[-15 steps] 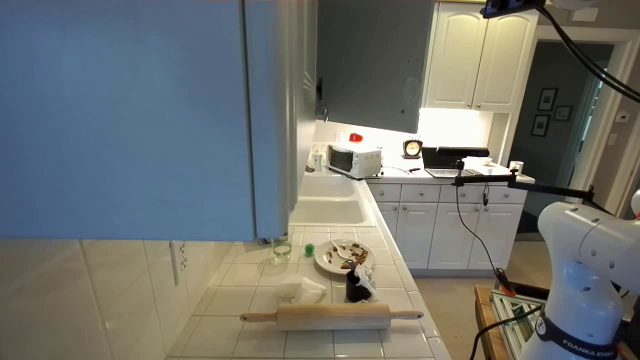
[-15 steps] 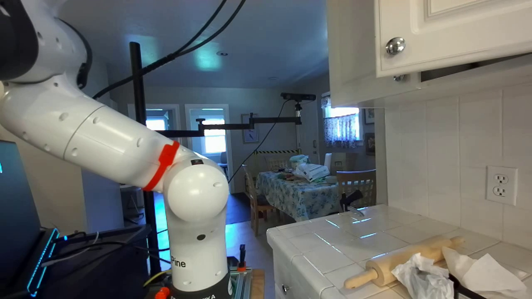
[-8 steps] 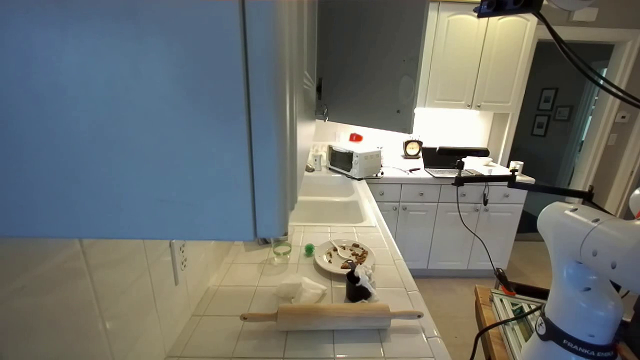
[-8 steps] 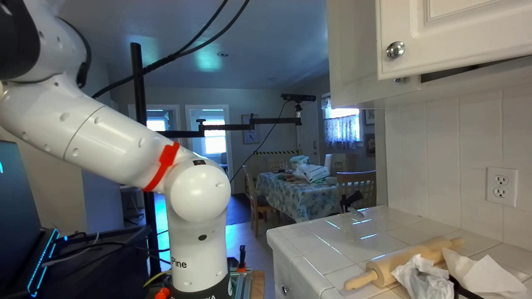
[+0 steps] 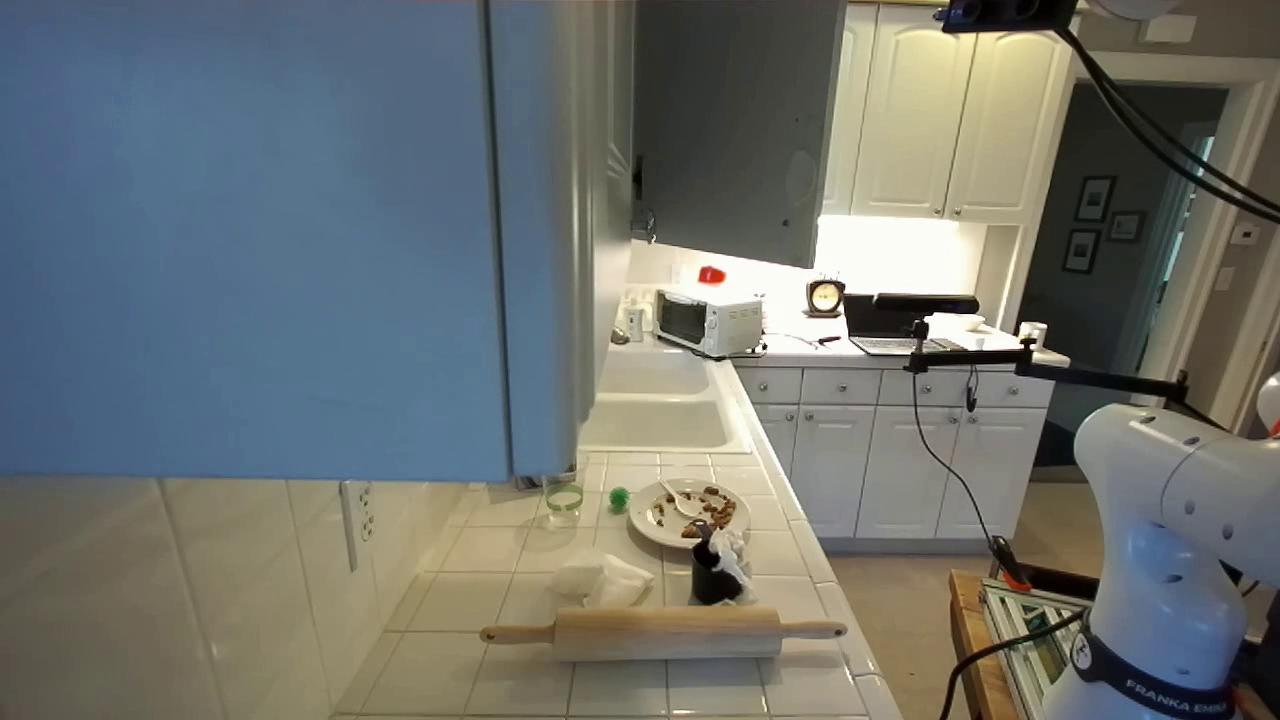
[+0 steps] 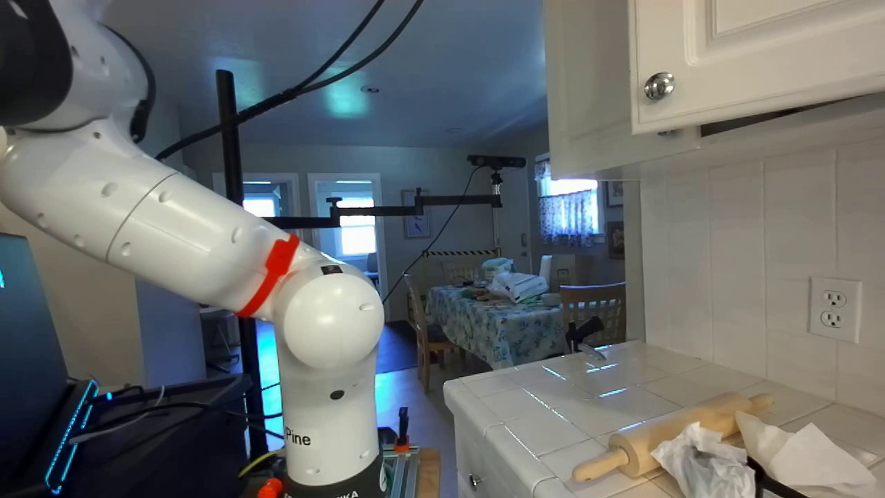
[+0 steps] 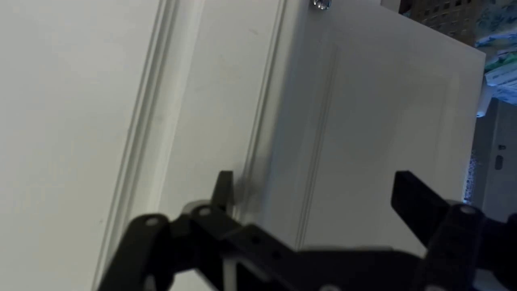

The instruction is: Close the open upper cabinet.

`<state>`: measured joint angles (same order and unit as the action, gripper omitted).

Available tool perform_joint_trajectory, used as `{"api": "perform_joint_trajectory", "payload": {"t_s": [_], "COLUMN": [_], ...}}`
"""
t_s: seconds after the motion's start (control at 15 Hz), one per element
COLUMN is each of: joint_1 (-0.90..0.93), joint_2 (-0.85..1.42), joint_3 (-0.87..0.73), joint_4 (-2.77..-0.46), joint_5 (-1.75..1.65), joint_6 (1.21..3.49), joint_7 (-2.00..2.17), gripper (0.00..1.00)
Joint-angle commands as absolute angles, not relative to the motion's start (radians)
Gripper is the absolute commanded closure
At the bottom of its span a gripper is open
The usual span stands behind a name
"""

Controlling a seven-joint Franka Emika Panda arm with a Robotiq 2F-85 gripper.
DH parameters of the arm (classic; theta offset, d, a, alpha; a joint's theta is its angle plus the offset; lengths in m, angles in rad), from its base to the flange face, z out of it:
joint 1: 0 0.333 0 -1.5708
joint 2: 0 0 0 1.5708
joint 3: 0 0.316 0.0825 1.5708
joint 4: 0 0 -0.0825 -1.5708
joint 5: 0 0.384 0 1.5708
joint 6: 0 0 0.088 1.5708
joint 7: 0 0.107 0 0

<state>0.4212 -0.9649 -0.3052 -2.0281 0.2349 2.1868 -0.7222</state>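
The upper cabinet's open door shows its plain grey back [image 5: 735, 120] in an exterior view, swung out from hinges at its left. Its white panelled front [image 6: 760, 69] with a round knob [image 6: 659, 86] shows in an exterior view. In the wrist view the door's panelled front [image 7: 218, 101] fills the left side. My gripper [image 7: 315, 178] is open with nothing between its fingers. Its left finger is at the door's free edge, over the front face; I cannot tell whether it touches. The right finger is well apart from that edge. The gripper is out of both exterior views.
A neighbouring white cabinet door [image 7: 375, 113] with a knob [image 7: 322, 3] lies beyond the open door. A large pale-blue panel [image 5: 250, 240] is in the foreground. A rolling pin [image 5: 668, 635], plate [image 5: 650, 525] and toaster oven [image 5: 735, 325] stand on the counter below.
The grey door's free edge has moved left, so the door looks narrower. Its front and knob have shifted slightly right and down in an exterior view. The upper arm has moved slightly.
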Motion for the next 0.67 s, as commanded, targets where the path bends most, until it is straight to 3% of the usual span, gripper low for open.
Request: {"api": "perform_joint_trajectory", "payload": {"t_s": [0.0,0.6], "joint_1": [0.441,0.441], "joint_2": [-0.908,-0.812], "joint_3": [-0.301,-0.279], "joint_4": [-1.989,-1.940], "joint_5": [0.264,0.286], "joint_6": [2.196,2.231], "joint_7": [-0.750,-0.747], "gripper": [0.00,0.00]}}
